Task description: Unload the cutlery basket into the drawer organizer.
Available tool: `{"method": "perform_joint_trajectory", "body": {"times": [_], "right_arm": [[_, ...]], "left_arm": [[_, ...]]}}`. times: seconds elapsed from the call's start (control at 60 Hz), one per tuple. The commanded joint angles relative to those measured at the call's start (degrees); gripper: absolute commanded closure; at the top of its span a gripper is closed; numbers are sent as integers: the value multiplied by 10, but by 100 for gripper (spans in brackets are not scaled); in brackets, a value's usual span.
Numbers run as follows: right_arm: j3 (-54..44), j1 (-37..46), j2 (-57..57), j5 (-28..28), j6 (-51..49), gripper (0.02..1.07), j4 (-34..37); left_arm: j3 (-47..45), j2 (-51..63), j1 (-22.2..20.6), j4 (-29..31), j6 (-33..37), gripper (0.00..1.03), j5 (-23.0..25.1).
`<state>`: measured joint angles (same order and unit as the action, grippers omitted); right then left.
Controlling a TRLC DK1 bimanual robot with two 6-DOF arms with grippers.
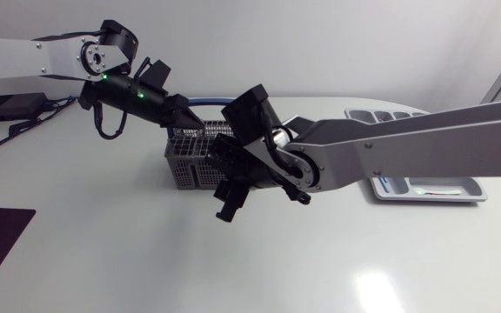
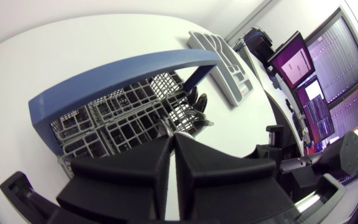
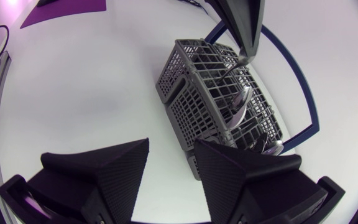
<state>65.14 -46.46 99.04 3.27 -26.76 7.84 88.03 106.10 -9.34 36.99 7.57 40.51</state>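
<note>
left pincer point(image 2: 171, 138) pinching spoon point(image 3: 238, 106) by handle tip in basket point(image 3: 179, 93) | right pincer point(image 3: 169, 155) spread, empty | we reckon light, stiff, slippery steel, so grip lower

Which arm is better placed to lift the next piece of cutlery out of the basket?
Left. The left gripper is at the basket, fingers closed on a handle. The right gripper hangs open beside the basket, holding nothing.
</note>
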Motion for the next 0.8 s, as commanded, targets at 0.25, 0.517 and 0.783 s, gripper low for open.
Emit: {"method": "perform_joint_trajectory", "body": {"times": [0.25,0.517,0.783], "right_arm": [[-18,-7,11,5,3,52,-5],[-20,-8,9,5,3,52,-5],[-26,-7,-6,9,3,49,-14]], "left_arm": [[-30,-50,17,-6,6,98,38],[-34,-85,27,-6,8,98,38],[-63,-152,31,-23,18,98,38]]}}
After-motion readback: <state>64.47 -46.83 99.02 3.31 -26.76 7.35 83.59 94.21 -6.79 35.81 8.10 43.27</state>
